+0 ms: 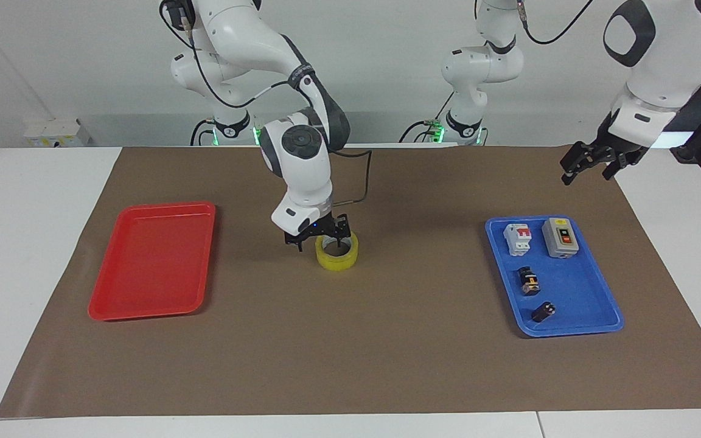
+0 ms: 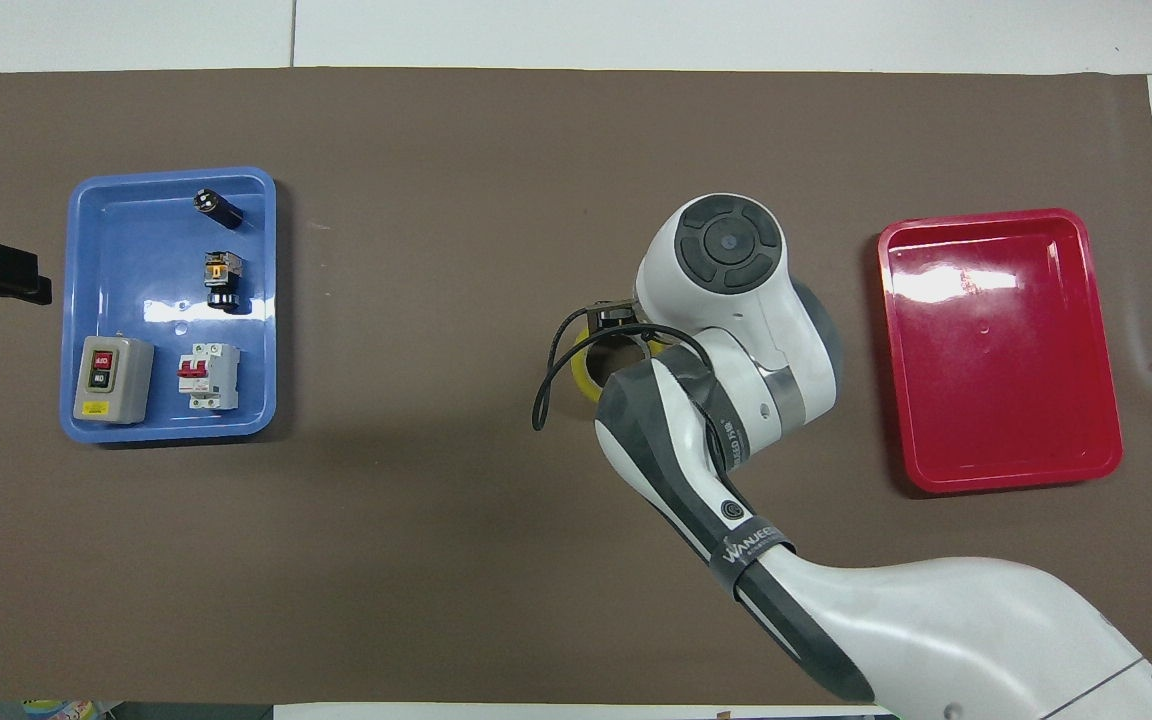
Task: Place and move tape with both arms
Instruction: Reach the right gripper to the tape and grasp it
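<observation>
The right gripper is coming down with its fingers apart, above the wall of the tape at the roll's 10 o'clock edge in the facing view: one fingertip is still above the pale core, the other is above the mat outside the yellow wall. The fingers are not yet touching the roll. The tape is lying flat on the brown mat at the table's middle, between the red tray and the blue tray, a translucent yellow ring. The left gripper is hanging open and empty over the mat's side edge, just beyond the blue tray's outer side, waiting.
</observation>
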You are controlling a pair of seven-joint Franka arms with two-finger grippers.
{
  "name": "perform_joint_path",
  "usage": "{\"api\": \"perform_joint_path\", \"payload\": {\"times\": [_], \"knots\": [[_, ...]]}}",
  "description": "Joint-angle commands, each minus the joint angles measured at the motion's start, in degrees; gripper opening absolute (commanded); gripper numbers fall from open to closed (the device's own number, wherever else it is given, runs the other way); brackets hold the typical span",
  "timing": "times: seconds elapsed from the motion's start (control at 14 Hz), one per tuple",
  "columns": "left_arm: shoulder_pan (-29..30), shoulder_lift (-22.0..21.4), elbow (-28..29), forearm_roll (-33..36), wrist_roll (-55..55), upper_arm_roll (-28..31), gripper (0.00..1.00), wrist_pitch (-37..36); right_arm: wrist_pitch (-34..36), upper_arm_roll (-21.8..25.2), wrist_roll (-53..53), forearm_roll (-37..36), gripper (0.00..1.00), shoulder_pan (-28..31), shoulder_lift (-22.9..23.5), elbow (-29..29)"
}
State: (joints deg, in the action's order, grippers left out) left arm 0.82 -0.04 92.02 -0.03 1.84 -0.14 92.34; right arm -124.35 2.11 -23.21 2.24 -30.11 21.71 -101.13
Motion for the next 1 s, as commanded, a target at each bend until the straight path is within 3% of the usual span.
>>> {"api": "perform_joint_path", "payload": {"times": [0.0,0.14,0.29,0.5,0.64,0.79,0.86,0.93], "knots": [[0.5,1.98,-2.13,-1.12,-0.61,-0.47,1.0,-2.78,-2.04,0.35,-0.7,0.14,1.0,-0.04,-1.05,-3.98],[-0.2,0.92,-0.09,-1.03,-0.52,-0.56,1.0,-2.26,-3.87,0.35,-0.78,0.22,0.97,0.05,-1.67,-6.78],[-0.2,1.01,-0.09,-1.03,-0.52,-0.56,1.0,-2.08,-4.24,0.27,-0.87,0.31,0.84,-0.04,-2.19,-8.37],[-0.38,0.92,-0.09,-1.03,-0.7,-0.82,1.0,-2.17,-4.32,0.27,-0.96,0.31,0.74,-0.3,-2.72,-9.61],[0.41,0.66,0.61,-1.2,-0.43,-0.82,1.0,-1.82,-4.32,0.27,-1.05,0.31,0.52,-0.74,-2.81,-9.7],[-0.2,-0.22,0.61,-1.2,-0.17,-0.74,1.0,-1.56,-4.24,0.18,-1.05,0.75,0.14,-0.74,-2.72,-9.61],[-0.29,-0.22,0.61,-1.2,-0.08,-0.74,1.0,-0.68,-3.8,0.18,-1.05,0.75,0.04,-0.91,-2.72,-9.26],[-0.29,-0.22,0.52,-1.2,-0.34,-0.82,1.0,0.11,-3.36,0.18,-1.05,0.75,0.0,-0.92,-2.72,-8.74]]}}
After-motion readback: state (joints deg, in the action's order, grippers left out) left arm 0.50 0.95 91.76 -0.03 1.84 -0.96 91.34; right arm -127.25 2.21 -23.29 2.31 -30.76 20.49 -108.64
